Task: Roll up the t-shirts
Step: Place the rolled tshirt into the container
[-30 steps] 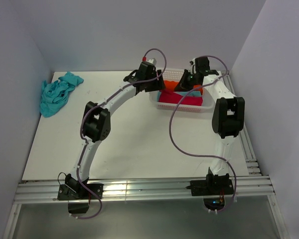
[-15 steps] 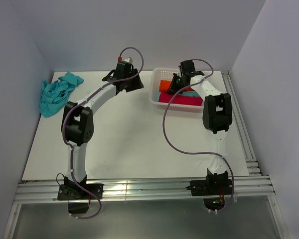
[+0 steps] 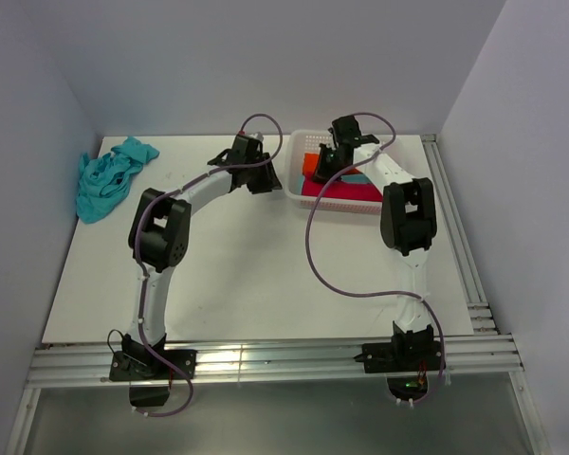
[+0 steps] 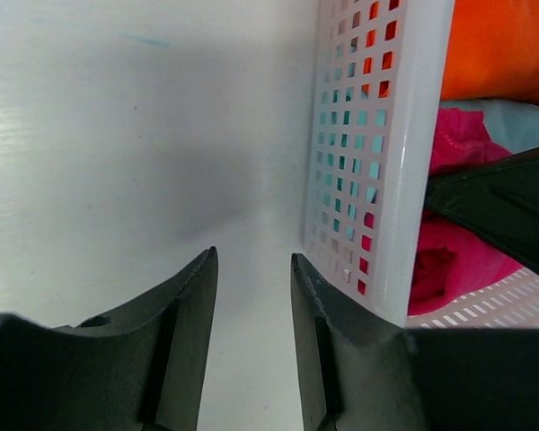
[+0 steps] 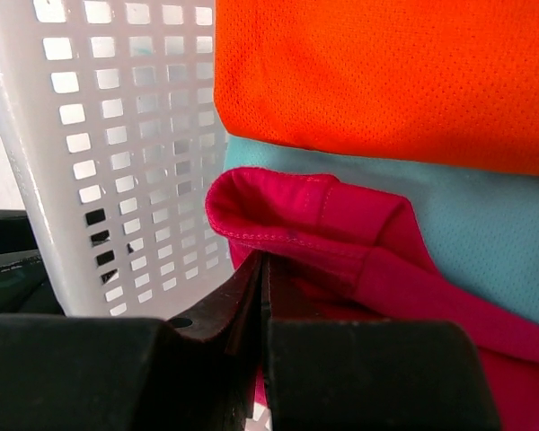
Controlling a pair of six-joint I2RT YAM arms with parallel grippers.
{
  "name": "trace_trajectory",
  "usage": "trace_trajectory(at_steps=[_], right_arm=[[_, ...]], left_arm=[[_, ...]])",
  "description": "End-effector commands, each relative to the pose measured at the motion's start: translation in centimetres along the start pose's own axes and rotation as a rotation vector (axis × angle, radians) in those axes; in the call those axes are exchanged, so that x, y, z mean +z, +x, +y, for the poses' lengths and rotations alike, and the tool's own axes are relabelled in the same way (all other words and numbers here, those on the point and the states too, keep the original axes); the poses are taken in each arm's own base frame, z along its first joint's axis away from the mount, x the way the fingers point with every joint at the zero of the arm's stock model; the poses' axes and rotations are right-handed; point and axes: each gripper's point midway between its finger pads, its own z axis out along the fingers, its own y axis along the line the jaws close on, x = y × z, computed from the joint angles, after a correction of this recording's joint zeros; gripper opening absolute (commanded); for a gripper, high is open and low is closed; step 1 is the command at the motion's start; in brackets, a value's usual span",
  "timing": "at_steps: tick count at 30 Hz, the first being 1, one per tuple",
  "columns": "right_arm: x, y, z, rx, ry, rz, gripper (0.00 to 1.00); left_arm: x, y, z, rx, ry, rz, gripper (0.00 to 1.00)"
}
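Note:
The crimson red t-shirt [image 5: 341, 233] lies in the white lattice basket [image 3: 337, 203], its folded hem right at the tips of my right gripper [image 5: 264, 262]. That gripper is shut on the red fabric, low inside the basket's left end [image 3: 321, 171]. In the top view the red t-shirt [image 3: 346, 191] shows along the basket's front. The turquoise t-shirt [image 3: 109, 177] is crumpled at the table's far left. My left gripper [image 4: 251, 262] hangs open over bare table, just outside the basket wall [image 4: 377, 180], with nothing between its fingers [image 4: 190, 310]. From above, the left gripper [image 3: 263, 178] sits beside the basket's left side.
An orange cloth [image 5: 386, 72] and a light blue cloth [image 5: 485, 233] also lie in the basket, behind the red shirt. Purple cables loop over both arms. Walls close the table on the left, back and right.
The left gripper swung off the basket's left rim, then came lower over the table beside it, its jaws narrowing. The right gripper slid left inside the basket, staying shut.

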Motion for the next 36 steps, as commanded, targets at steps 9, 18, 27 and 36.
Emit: trace_trajectory(at_steps=[9,18,27,36], right_arm=[[-6.5,-5.2,3.9,-0.031,-0.078,-0.126,0.09],[-6.6,-0.2,1.8,-0.043,-0.077,-0.02,0.08],[-3.7,2.4,-1.2,-0.037,0.02,0.047,0.07],[-5.1,0.1,0.4,-0.051,-0.011,-0.007,0.07]], left_arm=[[-0.5,-1.8,-4.2,0.016,0.138,-0.056,0.42],[-0.2,-1.4,-5.2,0.02,0.156,-0.052,0.4],[0.0,-1.5,-6.0,0.031,0.171,-0.05,0.39],[-0.1,-1.7,-6.8,0.046,0.18,-0.057,0.39]])
